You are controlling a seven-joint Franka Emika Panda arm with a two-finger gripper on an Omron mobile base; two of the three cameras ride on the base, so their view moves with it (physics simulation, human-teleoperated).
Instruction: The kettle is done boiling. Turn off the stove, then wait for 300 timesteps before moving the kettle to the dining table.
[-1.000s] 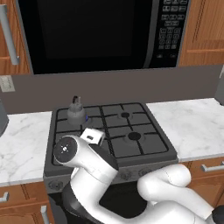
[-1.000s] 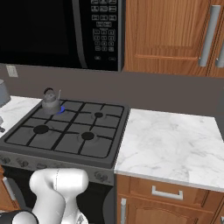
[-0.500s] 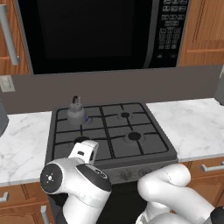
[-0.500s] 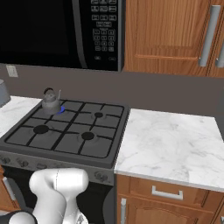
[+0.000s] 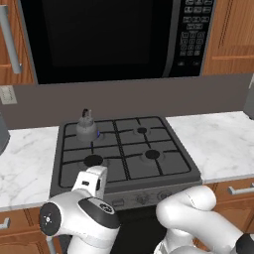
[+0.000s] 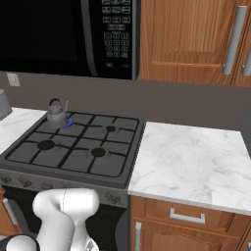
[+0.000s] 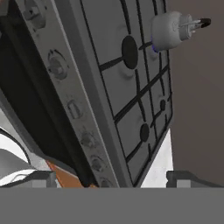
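Spanning the upper wall, a black microwave [image 5: 106, 37] hangs between wooden cabinets [image 6: 188, 39], with its keypad on the right side. Below it sits the stove [image 5: 124, 154], a dark grey gas range with four burners under black grates and a row of knobs [image 7: 57, 65] along its front panel. White marble surface [image 6: 188, 162] runs off to the right of the stove, and another stretch [image 5: 25, 158] lies to its left, both over wooden drawers.

The robot's white arm [image 5: 84, 221] is folded low in front of the stove, its hand reaching up toward the front edge at the left side of the range. In the hand view the fingers [image 7: 111, 179] stand wide apart with nothing between them, one tip [image 7: 41, 178] at each side of the frame, pointing along the knob panel.

The kettle [image 5: 86, 128], small and dark grey with a black loop handle, stands upright on the back left burner. A small blue glow [image 6: 70, 122] shows at its base on the side toward the middle of the stove.
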